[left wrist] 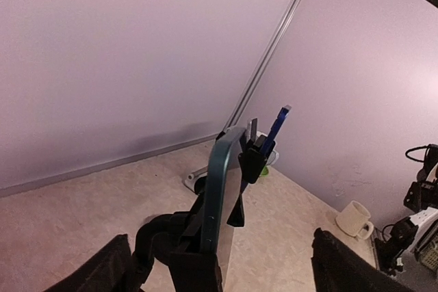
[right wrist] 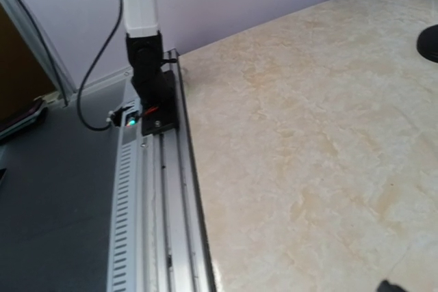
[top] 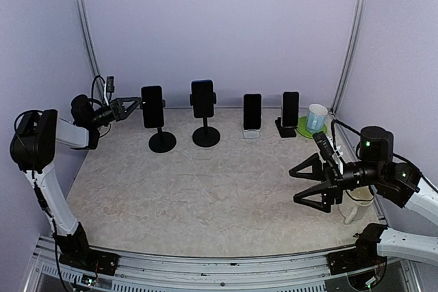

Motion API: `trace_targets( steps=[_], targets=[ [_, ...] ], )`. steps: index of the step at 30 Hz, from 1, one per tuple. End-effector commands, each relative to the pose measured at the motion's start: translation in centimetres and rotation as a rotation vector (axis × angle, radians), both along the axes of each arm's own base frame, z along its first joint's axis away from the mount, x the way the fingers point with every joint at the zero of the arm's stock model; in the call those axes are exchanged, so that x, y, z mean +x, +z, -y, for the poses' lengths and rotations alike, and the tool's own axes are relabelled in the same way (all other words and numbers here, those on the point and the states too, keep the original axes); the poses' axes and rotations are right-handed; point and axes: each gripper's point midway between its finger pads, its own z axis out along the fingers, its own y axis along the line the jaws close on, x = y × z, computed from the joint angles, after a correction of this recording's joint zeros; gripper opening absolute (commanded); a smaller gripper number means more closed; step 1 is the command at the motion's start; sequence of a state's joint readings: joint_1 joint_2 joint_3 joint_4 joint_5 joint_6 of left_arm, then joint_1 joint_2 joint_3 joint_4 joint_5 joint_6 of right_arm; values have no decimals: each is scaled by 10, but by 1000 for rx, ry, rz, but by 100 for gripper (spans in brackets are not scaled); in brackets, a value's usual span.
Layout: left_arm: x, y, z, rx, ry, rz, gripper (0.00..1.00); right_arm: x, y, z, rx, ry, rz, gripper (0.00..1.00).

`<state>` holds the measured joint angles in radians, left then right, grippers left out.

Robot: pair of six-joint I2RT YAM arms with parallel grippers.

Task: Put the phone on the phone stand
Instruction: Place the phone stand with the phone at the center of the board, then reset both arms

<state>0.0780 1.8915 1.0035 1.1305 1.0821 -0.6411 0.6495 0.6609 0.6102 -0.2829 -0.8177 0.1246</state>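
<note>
A dark phone (top: 152, 106) stands upright in the clamp of a black round-based phone stand (top: 162, 142) at the back left. My left gripper (top: 139, 106) is at the phone's left side, open. In the left wrist view the teal edge of the phone (left wrist: 220, 182) rises from the stand's clamp (left wrist: 164, 241), and the two fingers (left wrist: 96, 271) sit wide apart on either side without touching it. My right gripper (top: 299, 184) hovers open and empty over the table's right side.
Three more phones stand on stands along the back: one on a round-based stand (top: 203, 99), one on a white stand (top: 252, 111), one on a black stand (top: 290, 109). A mug (top: 316, 118) sits on a green coaster. A cream mug (left wrist: 354, 219) sits by the right arm.
</note>
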Motion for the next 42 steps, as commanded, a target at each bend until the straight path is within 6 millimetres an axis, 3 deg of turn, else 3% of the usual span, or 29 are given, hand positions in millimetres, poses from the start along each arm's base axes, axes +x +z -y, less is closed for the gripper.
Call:
trace_targets(
  steps=[1,6,10,15,20,21,24,31,35,42],
  targets=[
    [-18,31,-11,-33,93,78,98,19,-3,4,-36,-104,-12,100],
    [-52,52,-25,-121,255,89,99,56,-13,18,-108,-342,-21,100],
    [-65,39,-24,12,430,39,99,77,-18,33,-134,-497,-19,100],
    [-115,37,-9,4,448,56,99,91,-28,46,-138,-618,-28,100],
    [-165,35,26,27,394,79,99,100,-47,52,-115,-695,-67,100],
    [-178,30,42,37,354,71,99,101,-51,54,-110,-712,-74,100],
    [-203,14,62,48,318,50,99,106,-64,59,-100,-760,-90,100],
    [-232,-41,90,118,308,-45,99,110,-102,70,-112,-829,-99,100],
    [-236,-77,85,136,365,-129,99,111,-117,84,-120,-895,-70,100],
    [-234,-111,49,105,525,-219,99,115,-124,107,-92,-1016,-36,100]
  ],
)
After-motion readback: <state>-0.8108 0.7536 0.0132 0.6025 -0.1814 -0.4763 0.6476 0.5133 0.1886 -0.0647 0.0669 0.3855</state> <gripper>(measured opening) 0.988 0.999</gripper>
